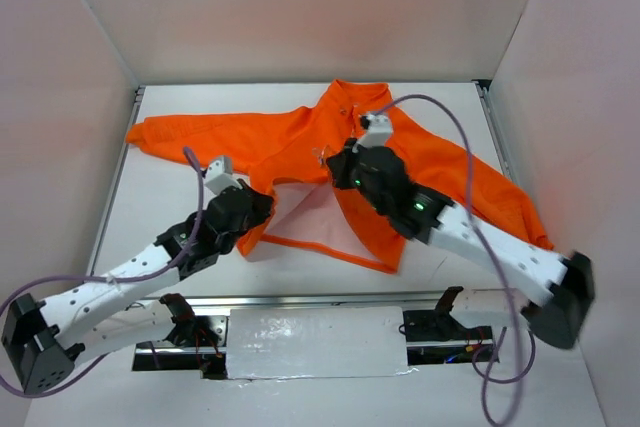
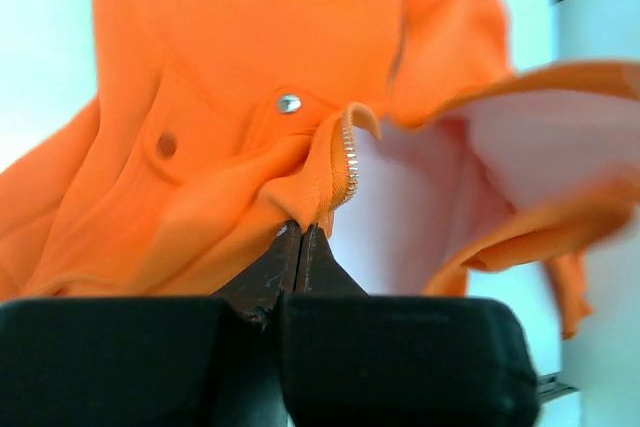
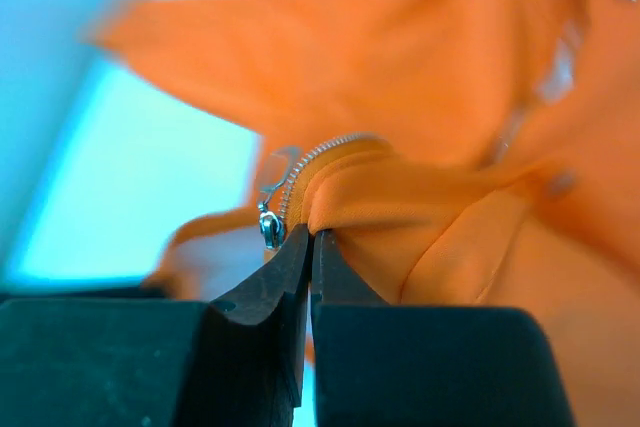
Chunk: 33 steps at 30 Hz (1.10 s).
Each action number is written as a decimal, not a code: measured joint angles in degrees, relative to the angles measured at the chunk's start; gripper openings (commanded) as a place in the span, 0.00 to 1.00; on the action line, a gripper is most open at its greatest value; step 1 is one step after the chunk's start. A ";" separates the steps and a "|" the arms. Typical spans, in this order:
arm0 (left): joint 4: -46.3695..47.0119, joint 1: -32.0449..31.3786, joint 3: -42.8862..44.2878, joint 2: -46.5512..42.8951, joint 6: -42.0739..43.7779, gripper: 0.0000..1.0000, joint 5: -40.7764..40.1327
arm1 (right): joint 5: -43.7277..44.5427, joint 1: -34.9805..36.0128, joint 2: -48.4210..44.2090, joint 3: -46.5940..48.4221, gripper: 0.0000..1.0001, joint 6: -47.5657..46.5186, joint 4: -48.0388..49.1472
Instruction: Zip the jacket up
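Alignment step: left gripper [image 2: 301,232] and right gripper [image 3: 310,237] each clamp 1 zipper edge [image 2: 348,162] of bright orange fleece jacket [image 1: 300,137]; next, mate ends.

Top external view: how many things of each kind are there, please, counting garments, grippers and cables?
Bright orange fleece jacket: 1
Black two-finger grippers: 2 (left gripper, right gripper, both shut on the jacket)
Purple cables: 2 (left cable, right cable)
Total: 5
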 measured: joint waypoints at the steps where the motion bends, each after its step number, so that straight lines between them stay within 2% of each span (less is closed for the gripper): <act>1: 0.04 0.28 0.28 -1.44 0.52 0.00 -0.33 | -1.55 0.81 -4.42 -1.40 0.00 -1.14 2.14; 4: 1.16 0.46 -0.31 -5.40 2.25 0.00 -0.39 | -5.40 3.23 -22.53 -14.32 0.00 -0.50 12.26; 6: 2.78 0.48 -2.45 -7.13 3.19 0.00 -0.17 | -5.66 3.72 -27.89 -22.73 0.00 1.79 19.17; 7: 3.80 0.50 -4.26 -7.65 3.34 0.00 0.11 | -5.38 3.65 -26.38 -26.01 0.00 3.30 20.79; 11: 4.13 0.57 -8.41 -5.84 4.70 0.00 1.95 | -4.81 3.52 -10.43 -33.14 0.00 6.25 19.52; 13: 4.48 0.55 -8.44 -4.83 5.90 0.00 3.06 | -4.07 3.34 -7.19 -35.01 0.00 5.90 19.26; 19: 6.75 0.55 -9.38 -7.08 7.37 0.00 4.50 | -1.60 2.43 -7.98 -33.75 0.00 1.57 29.38; 24: 8.72 0.55 -10.05 -8.11 9.46 0.00 6.19 | -1.97 2.43 -12.24 -34.51 0.00 -1.31 36.52; 28: 13.09 0.55 -11.37 -8.00 11.78 0.00 8.59 | -3.50 2.40 -18.16 -41.09 0.00 -2.78 44.15; 33: 16.33 0.55 -11.91 -7.26 13.49 0.00 9.99 | -6.10 2.40 -22.93 -46.97 0.00 -4.39 47.71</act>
